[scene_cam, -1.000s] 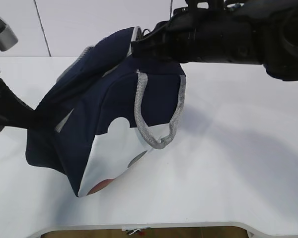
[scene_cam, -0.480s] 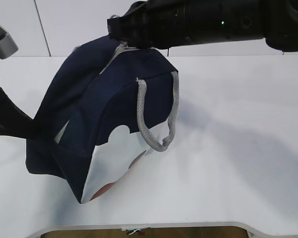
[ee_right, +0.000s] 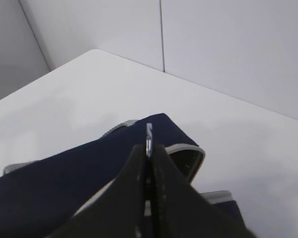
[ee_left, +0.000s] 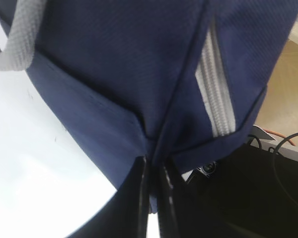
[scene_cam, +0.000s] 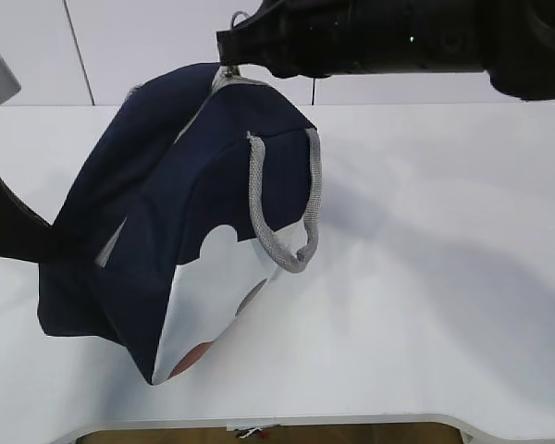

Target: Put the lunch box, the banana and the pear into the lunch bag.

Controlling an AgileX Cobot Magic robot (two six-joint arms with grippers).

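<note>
- On my left, the left gripper (ee_left: 153,171) has its jaws pinched together on a fold of navy fabric at the low corner of the lunch bag (scene_cam: 180,222); from the exterior camera that arm is only a dark shape at the frame's left edge.
- The bag leans tilted on the white table (scene_cam: 425,305), its white lower panel facing the camera with a dark spot on it.
- A grey webbing handle (scene_cam: 287,208) hangs loose down the bag's front.
- The grey zipper (ee_left: 214,94) runs along the seam and looks closed in my left wrist camera.
- To the right and above, the right gripper (ee_right: 148,148) is clamped tight on the zipper's metal pull (ee_right: 149,135) at the bag's top corner.
</note>
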